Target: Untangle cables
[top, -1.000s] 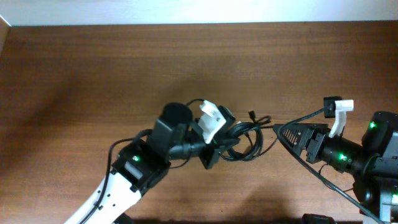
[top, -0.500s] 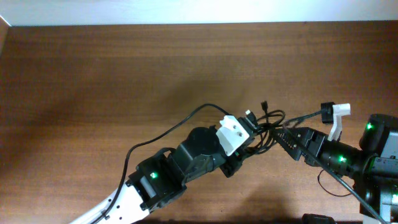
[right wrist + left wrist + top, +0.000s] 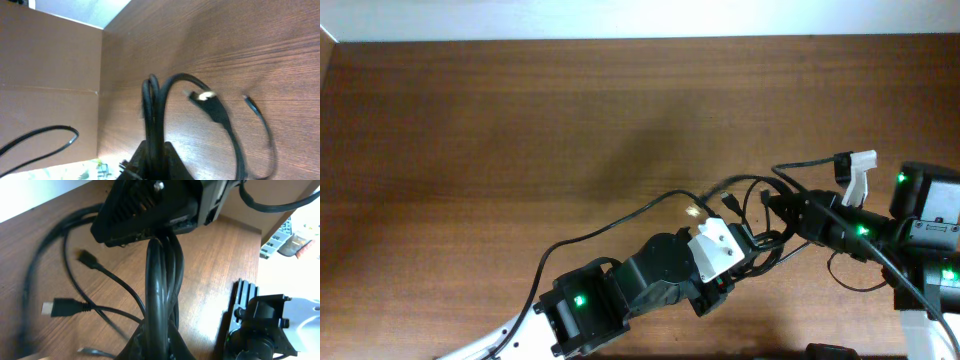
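Step in hand: I'd call this the pull-apart bit. Both arms have hold of the same knot of cables (image 3: 762,228), and the bundle runs short between them.

Left gripper (image 3: 156,341): closed down on a thick handful of strands. In the left wrist view several cords run side by side straight out of its fingers.

Right gripper (image 3: 152,159): pinched onto the bundle too. A couple of strands stand up out of it and one loops off to the side.

Where the cables are: right of centre, held up well above the table (image 3: 520,120), bunched between the two grippers, which sit very near each other.

Loose ends: a gold-tipped plug (image 3: 695,210) and a small dark plug (image 3: 728,203) hang free in the air just beside the left gripper.

Next move, my guess: each gripper seems to have more than one strand, so a straight pull would probably just cinch the knot. I'd let one side go, re-grab a single cord near a free plug, and draw it out through the loop.

In the way: a long black wire (image 3: 610,222), which I take to be the left arm's own, arcs across the table right up to the tangle, so it's easy to snag. There's barely any working room between the grippers.

Can't tell: which plug belongs to which cord. The left wrist view is smeared on that side.
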### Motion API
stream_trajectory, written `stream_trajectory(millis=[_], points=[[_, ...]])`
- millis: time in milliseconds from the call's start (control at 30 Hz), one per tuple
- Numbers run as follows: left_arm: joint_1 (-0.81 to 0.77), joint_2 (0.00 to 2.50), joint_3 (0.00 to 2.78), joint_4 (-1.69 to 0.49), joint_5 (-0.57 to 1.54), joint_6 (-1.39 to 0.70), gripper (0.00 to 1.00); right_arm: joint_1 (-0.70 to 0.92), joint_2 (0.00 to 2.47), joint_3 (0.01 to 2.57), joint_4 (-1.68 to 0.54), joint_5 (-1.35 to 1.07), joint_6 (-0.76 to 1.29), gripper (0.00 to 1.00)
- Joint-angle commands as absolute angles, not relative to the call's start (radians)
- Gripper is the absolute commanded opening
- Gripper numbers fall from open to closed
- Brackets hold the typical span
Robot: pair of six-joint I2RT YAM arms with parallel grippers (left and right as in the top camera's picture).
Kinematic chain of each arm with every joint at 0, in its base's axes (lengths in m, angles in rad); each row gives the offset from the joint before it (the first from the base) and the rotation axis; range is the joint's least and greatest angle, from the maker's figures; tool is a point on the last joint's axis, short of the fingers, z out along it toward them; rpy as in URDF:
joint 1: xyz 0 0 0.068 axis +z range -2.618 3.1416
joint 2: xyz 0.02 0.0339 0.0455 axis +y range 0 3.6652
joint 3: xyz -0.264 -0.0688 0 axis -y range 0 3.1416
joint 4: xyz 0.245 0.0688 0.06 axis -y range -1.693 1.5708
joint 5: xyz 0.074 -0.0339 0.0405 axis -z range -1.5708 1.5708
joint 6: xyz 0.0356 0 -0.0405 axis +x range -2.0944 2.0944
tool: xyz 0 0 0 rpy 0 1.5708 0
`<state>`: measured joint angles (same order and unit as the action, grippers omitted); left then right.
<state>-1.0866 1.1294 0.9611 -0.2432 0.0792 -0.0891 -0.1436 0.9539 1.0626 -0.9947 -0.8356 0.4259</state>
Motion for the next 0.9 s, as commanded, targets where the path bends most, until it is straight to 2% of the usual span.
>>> stream_trajectory(millis=[0,133,200,233,267,333,400,500,600,633,667,767,867], points=[[-1.086,1.113,0.97,-0.225,0.081,-0.074,0.0,-0.144,0.953,1.079,-0.995,-0.83,0.409,0.04],[-1.085,1.113,0.97,-0.225,0.025,-0.074,0.02,-0.144,0.953,1.079,-0.995,-0.83,0.409,0.04],[-1.085,1.113,0.97,-0.226,0.028,-0.074,0.22,-0.144,0.953,1.079,-0.994,-0.83,0.408,0.04],[-1.085,1.113,0.97,-0.233,0.03,-0.074,0.49,-0.144,0.953,1.079,-0.993,-0.83,0.409,0.04],[-1.085,1.113,0.97,-0.249,0.031,-0.074,0.63,-0.144,0.953,1.079,-0.987,-0.83,0.409,0.04],[-1.085,1.113,0.97,-0.255,0.06,-0.074,0.72,-0.144,0.953,1.079,-0.979,-0.83,0.409,0.04],[-1.085,1.113,0.97,-0.255,0.083,-0.074,0.75,-0.144,0.953,1.079,-0.979,-0.83,0.409,0.04],[-1.085,1.113,0.97,-0.256,0.082,-0.074,0.75,-0.144,0.953,1.079,-0.979,-0.83,0.408,0.04],[-1.085,1.113,0.97,-0.255,0.083,-0.074,0.6,-0.144,0.953,1.079,-0.981,-0.836,0.392,0.04],[-1.085,1.113,0.97,-0.255,0.083,-0.084,0.58,-0.144,0.953,1.079,-0.98,-0.863,0.346,0.04],[-1.081,1.113,0.97,-0.253,0.087,-0.123,0.63,-0.144,0.953,1.079,-0.985,-0.871,0.304,0.04],[-1.021,1.113,0.97,-0.239,0.249,-0.25,0.67,-0.144,0.953,1.079,-0.987,-0.875,0.237,0.04],[-0.973,1.113,0.97,-0.235,0.376,-0.326,0.65,-0.144,0.953,1.079,-0.987,-0.919,0.132,0.04]])
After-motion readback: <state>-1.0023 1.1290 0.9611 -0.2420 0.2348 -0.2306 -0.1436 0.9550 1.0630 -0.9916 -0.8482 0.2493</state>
